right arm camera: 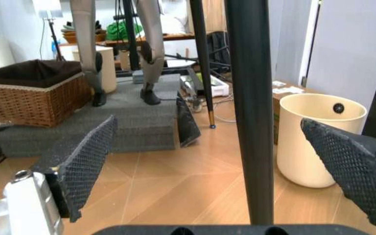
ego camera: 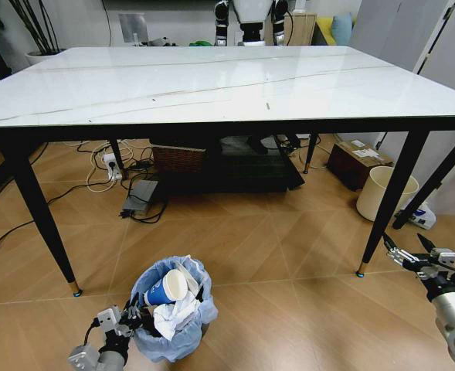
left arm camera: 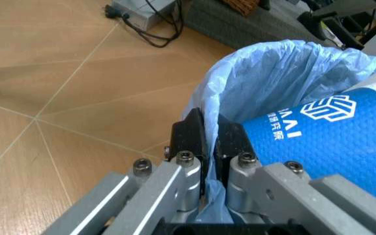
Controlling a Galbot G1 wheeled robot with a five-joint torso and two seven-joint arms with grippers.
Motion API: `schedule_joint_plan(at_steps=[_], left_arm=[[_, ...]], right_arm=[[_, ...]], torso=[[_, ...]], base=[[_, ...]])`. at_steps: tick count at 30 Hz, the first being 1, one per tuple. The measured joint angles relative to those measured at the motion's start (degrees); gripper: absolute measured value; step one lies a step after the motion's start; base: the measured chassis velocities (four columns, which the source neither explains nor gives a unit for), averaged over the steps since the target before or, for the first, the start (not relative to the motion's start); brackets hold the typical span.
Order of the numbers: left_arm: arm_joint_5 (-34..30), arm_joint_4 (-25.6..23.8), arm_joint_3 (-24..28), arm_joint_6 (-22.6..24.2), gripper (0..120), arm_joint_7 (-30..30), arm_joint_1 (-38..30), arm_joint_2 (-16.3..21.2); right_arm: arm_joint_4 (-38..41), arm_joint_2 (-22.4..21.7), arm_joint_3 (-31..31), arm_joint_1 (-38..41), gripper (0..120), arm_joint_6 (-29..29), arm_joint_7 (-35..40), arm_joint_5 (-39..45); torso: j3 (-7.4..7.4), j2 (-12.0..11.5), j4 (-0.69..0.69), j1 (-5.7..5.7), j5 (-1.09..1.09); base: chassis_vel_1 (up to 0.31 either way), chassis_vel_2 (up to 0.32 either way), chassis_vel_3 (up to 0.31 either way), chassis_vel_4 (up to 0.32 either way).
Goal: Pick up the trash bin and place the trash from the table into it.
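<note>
Trash bin (ego camera: 173, 313), lined with a crinkled light-blue bag, stands on the wooden floor at the lower centre of the head view, in front of the table (ego camera: 212, 81). A blue-and-white paper cup (ego camera: 165, 288) and crumpled white paper (ego camera: 174, 315) lie inside it. At the lower left, the left gripper (ego camera: 134, 318) has its jaws clamped on the bin's rim. The right gripper (ego camera: 406, 251), jaws spread apart, hangs at the lower right beside a black table leg (ego camera: 385, 209), near a cream bin (ego camera: 383, 193).
</note>
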Motion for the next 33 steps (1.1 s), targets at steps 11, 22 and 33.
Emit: schedule_joint_plan(at_steps=[11, 22, 33], left_arm=[[0.0, 0.1, 0.0, 0.0, 0, 0.1, -0.3, 0.0], [-0.1, 0.4, 0.2, -0.4, 0, 0.4, -0.7, -0.2], [0.2, 1.9, 0.2, -1.2, 0, 0.6, -1.5, -0.5]], right_arm=[[0.0, 0.0, 0.0, 0.0, 100, 0.0, 0.0, 0.0], [0.0, 0.0, 0.0, 0.0, 100, 0.0, 0.0, 0.0], [0.0, 0.0, 0.0, 0.0, 100, 0.0, 0.0, 0.0]], torso=[[-2.39, -2.5, 0.0, -0.09, 0.0], [-2.59, -3.4, 0.0, -0.24, 0.0], [-2.58, -3.2, 0.0, -0.23, 0.0]], base=[[0.0, 0.0, 0.0, 0.0], [0.0, 0.0, 0.0, 0.0], [0.0, 0.0, 0.0, 0.0]])
